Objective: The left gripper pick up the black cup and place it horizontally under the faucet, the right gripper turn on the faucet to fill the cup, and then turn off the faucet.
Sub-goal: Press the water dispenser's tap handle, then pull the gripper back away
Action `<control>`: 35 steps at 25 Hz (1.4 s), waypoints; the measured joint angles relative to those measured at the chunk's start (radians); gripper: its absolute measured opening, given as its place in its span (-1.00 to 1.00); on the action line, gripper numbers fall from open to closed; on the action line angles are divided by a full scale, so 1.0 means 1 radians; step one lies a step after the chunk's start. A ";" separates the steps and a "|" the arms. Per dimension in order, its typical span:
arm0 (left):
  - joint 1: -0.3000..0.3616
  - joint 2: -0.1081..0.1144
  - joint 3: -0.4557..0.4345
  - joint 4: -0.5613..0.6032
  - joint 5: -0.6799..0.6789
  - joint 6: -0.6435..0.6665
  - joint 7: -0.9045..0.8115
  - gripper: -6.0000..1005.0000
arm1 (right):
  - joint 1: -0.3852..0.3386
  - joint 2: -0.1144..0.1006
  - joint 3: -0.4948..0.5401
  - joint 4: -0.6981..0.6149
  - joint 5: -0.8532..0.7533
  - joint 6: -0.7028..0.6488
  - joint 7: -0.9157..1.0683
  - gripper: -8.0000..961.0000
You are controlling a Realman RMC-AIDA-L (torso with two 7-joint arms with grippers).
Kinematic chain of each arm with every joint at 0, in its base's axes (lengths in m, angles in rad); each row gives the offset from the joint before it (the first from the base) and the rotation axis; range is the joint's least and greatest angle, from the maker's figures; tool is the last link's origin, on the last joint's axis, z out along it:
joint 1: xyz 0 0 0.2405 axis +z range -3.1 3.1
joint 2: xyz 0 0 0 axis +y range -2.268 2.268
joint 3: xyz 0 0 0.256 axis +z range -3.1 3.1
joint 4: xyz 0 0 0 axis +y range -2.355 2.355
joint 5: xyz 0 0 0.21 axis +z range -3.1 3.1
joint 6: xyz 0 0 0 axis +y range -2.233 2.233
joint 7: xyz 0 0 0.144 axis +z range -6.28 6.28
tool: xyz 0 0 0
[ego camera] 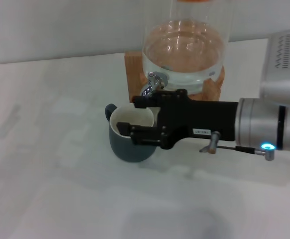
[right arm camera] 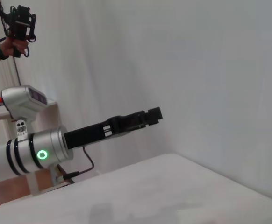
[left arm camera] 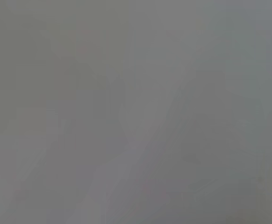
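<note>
Your cup (ego camera: 130, 142) already stands under the faucet (ego camera: 154, 82); the right pincer (ego camera: 141, 115), apart, reaches it; the left pincer (right arm camera: 153, 115), state unclear, hangs away.

Light: soft, even light is filling my head view, and the white table (ego camera: 45, 149) is looking pale and a bit washed out.
Shadows: a faint grey shadow is lying on the table under my right gripper (ego camera: 146, 117) and the black cup (ego camera: 130, 137).
Shine: the clear glass jar (ego camera: 185, 45) and the faucet (ego camera: 152, 82) are catching small bright glints.
Glowing dots: a blue light is shining on my right wrist, and a green light is shining on my left arm (right arm camera: 42, 154) in the right wrist view.
Blur: my head view is looking a little soft all over.
Left wrist view: it is showing only a dim grey blur, and I cannot tell anything in it.
</note>
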 joint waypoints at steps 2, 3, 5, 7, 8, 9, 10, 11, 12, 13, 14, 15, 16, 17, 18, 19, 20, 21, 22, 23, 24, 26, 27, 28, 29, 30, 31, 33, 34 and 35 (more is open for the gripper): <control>0.002 0.000 0.000 0.001 0.000 0.000 0.000 0.77 | 0.002 -0.001 -0.016 -0.006 -0.004 -0.024 0.001 0.40; 0.003 0.000 0.000 0.001 0.000 0.000 0.000 0.77 | 0.003 -0.001 -0.022 -0.006 -0.005 -0.034 0.002 0.40; 0.003 0.001 0.000 0.001 0.000 0.000 0.000 0.77 | 0.009 -0.001 -0.036 -0.007 -0.006 -0.059 0.003 0.40; 0.003 0.001 0.000 0.001 0.000 0.000 0.000 0.77 | 0.014 -0.002 -0.040 -0.003 -0.007 -0.075 0.004 0.40; 0.003 0.001 0.000 0.001 0.000 0.000 0.000 0.77 | 0.015 -0.002 -0.041 -0.002 -0.007 -0.080 0.004 0.40; 0.003 0.001 0.000 0.001 0.000 0.000 0.000 0.77 | 0.015 -0.002 -0.041 0.000 -0.007 -0.086 0.004 0.40; 0.003 0.002 0.000 0.001 0.000 0.000 -0.001 0.77 | 0.015 -0.002 -0.041 0.001 -0.007 -0.093 0.004 0.40; 0.003 0.002 0.000 0.000 0.000 0.000 -0.001 0.77 | 0.015 -0.002 -0.041 0.004 -0.008 -0.099 0.004 0.40; 0.003 0.002 0.000 0.000 0.000 0.000 -0.001 0.77 | 0.016 -0.003 -0.041 0.008 -0.008 -0.105 0.003 0.40; 0.004 0.002 0.000 0.000 0.000 0.000 -0.001 0.77 | 0.016 -0.003 -0.041 0.010 -0.008 -0.107 0.003 0.40; 0.004 0.002 0.000 0.000 0.000 -0.001 -0.001 0.77 | 0.017 -0.003 -0.040 0.013 -0.008 -0.110 0.003 0.40; 0.004 0.002 0.000 0.000 0.000 -0.001 -0.001 0.77 | 0.020 -0.003 -0.039 0.016 -0.008 -0.112 0.003 0.40; 0.004 0.002 0.000 0.000 0.000 -0.001 -0.001 0.77 | 0.021 -0.003 -0.039 0.019 -0.008 -0.112 0.003 0.40; 0.004 0.002 0.000 0.000 0.000 -0.001 -0.001 0.77 | 0.022 -0.003 -0.038 0.021 -0.008 -0.112 0.003 0.40; 0.004 0.002 0.000 0.000 0.000 -0.002 -0.001 0.77 | 0.022 -0.003 -0.038 0.022 -0.008 -0.113 0.003 0.40; 0.005 0.002 0.000 0.000 0.000 -0.002 -0.001 0.77 | 0.022 -0.003 -0.037 0.023 -0.008 -0.113 0.003 0.40; 0.005 0.002 0.000 0.000 0.000 -0.002 -0.001 0.77 | 0.022 -0.003 -0.035 0.024 -0.008 -0.113 0.003 0.40; 0.004 0.002 0.000 0.000 0.000 -0.003 -0.001 0.77 | 0.022 -0.003 -0.034 0.024 -0.008 -0.113 0.003 0.40; 0.005 0.002 0.000 0.000 0.000 -0.003 -0.001 0.77 | 0.021 -0.003 -0.033 0.025 -0.008 -0.113 0.003 0.40; 0.004 0.002 0.000 0.000 0.000 -0.003 -0.001 0.77 | 0.020 -0.004 -0.031 0.025 -0.008 -0.113 0.003 0.40; 0.004 0.002 0.000 0.000 0.000 -0.003 -0.001 0.77 | 0.019 -0.004 -0.030 0.025 -0.008 -0.113 0.003 0.40; 0.005 0.002 0.001 0.001 0.000 -0.003 -0.001 0.77 | 0.017 -0.005 -0.022 0.025 -0.008 -0.113 0.003 0.40; 0.005 0.002 0.001 0.001 0.000 -0.003 -0.001 0.77 | 0.016 -0.006 -0.017 0.025 -0.008 -0.111 0.003 0.40; 0.005 0.002 0.001 0.002 0.000 -0.003 -0.001 0.77 | 0.015 -0.006 -0.013 0.025 -0.008 -0.110 0.003 0.40; 0.004 0.002 0.001 0.003 0.000 -0.003 -0.001 0.77 | 0.014 -0.006 -0.011 0.026 -0.008 -0.109 0.003 0.40; 0.004 0.002 0.001 0.004 0.000 -0.003 -0.002 0.77 | 0.014 -0.006 -0.008 0.026 -0.008 -0.108 0.003 0.40; 0.005 0.002 0.001 0.004 0.000 -0.004 -0.002 0.77 | 0.013 -0.006 -0.006 0.027 -0.008 -0.107 0.003 0.40; 0.004 0.002 0.000 0.005 0.000 -0.004 -0.002 0.77 | 0.012 -0.006 -0.002 0.030 -0.008 -0.106 0.003 0.40; 0.004 0.002 0.000 0.005 0.000 -0.005 -0.002 0.77 | 0.012 -0.006 0.002 0.032 -0.008 -0.106 0.003 0.40; 0.004 0.002 0.000 0.005 0.000 -0.005 -0.002 0.77 | 0.012 -0.006 0.005 0.034 -0.008 -0.106 0.003 0.40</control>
